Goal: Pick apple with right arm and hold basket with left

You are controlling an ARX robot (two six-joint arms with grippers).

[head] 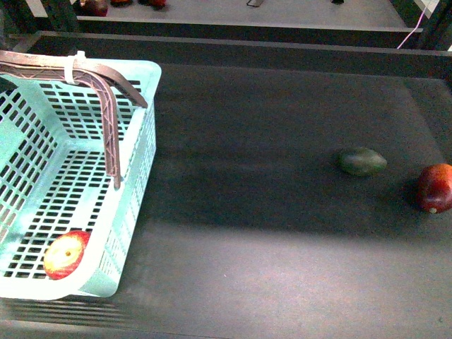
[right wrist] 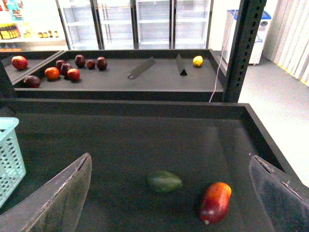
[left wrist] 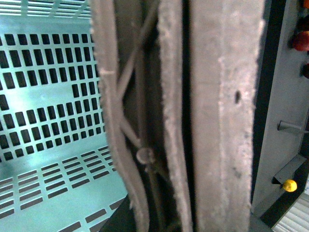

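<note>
Far left on the dark grey matte surface point(head: 268, 233) sits the large mint-green slotted plastic basket point(head: 134, 176), brownish-mauve folding handles point(head: 106, 106) raised across its top, a white tie wrapped on the near handle. The round bright red apple with a yellow-orange blush point(head: 66, 254) lies inside the basket on the slotted floor, in the near corner by the right-hand wall, stem dimple facing up toward the camera.

Left wrist view: the left tool point(left wrist: 181, 121) is right up against the handles; their ribbed brownish-grey bars fill the middle of the frame. It looks clamped on the handle, jaws pressed close. Mint slotted wall and floor show behind.

Mid-right of the surface, well apart from the basket, lies a dull green oval fruit point(head: 362, 161). Near it, further right by the frame edge, lies a darker deep-red fruit point(head: 435, 188), not touching the green one.

Right wrist view: the right tool point(right wrist: 169, 193) hangs above the surface with jaws spread wide, nothing between them; one rough grey finger point(right wrist: 58, 198) at each side of the frame. Green fruit and dark red fruit lie below between the fingers. Behind, a second dark shelf point(right wrist: 159, 82) carries several dark red fruits point(right wrist: 63, 70) and one small yellow fruit point(right wrist: 198, 61); glass-door fridges point(right wrist: 140, 21) stand at the back.
</note>
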